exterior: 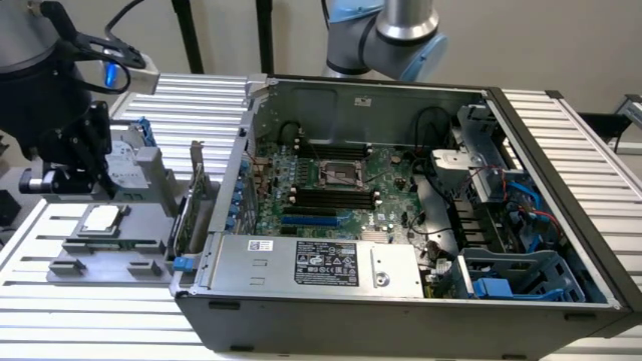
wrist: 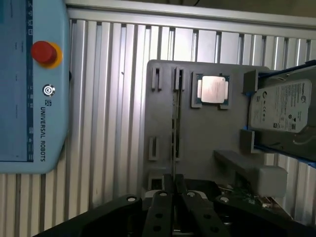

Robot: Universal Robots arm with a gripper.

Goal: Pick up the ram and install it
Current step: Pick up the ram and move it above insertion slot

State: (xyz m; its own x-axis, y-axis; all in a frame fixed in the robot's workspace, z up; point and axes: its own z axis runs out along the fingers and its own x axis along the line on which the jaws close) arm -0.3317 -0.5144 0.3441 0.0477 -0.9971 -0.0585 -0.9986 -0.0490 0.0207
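Ram [wrist: 175, 123]: held in the gripper above the grey fixture [wrist: 207, 133]. Gripper [wrist: 174, 183] fingers drawn together, aligned along its edge.

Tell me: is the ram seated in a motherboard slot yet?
No, the ram is in the air above the gray holder, clamped by the tool.

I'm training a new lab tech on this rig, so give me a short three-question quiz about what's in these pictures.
1. True or false: the ram stick is already seated on the motherboard.
2. What sits on the gray tray? A) processor chip B) screwdriver C) fan
3. Fill in: the gripper is shut on the ____.
Key: 1 false, it is held above the tray; 2 A; 3 ram stick.
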